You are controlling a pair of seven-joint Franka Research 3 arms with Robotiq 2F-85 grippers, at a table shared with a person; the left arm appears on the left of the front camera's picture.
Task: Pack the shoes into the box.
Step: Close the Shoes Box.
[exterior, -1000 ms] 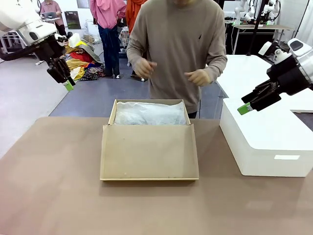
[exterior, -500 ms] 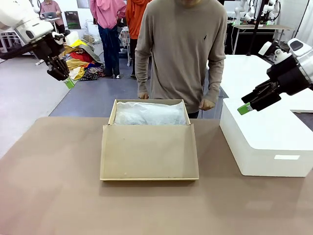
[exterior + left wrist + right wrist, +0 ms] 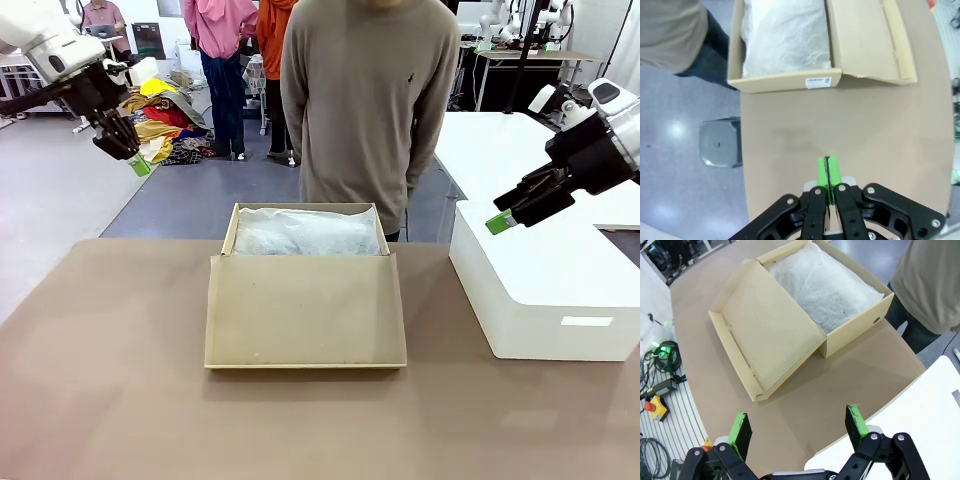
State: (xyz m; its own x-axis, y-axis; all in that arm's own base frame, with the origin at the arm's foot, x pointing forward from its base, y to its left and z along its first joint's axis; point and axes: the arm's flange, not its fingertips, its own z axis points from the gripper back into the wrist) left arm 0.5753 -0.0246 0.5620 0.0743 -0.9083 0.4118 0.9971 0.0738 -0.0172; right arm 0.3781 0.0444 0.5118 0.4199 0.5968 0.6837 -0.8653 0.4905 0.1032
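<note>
The brown cardboard box lies open mid-table, its lid flap folded toward me and white tissue paper covering its inside. The shoes are out of view. My left gripper hangs high at the far left, off the table's corner, its green pads pressed together on nothing; its wrist view looks down on the box and on the left gripper itself. My right gripper hovers open above the white box; its wrist view shows the spread right gripper and the box beyond it.
A large white rectangular box stands on the table's right side. A person in a beige sweater stands at the far edge behind the cardboard box, arms down. The brown tabletop is bare in front and to the left.
My left gripper has closed and drifted slightly up and left. The person has dropped both hands from chest height and put their arms behind them. The right arm has not moved.
</note>
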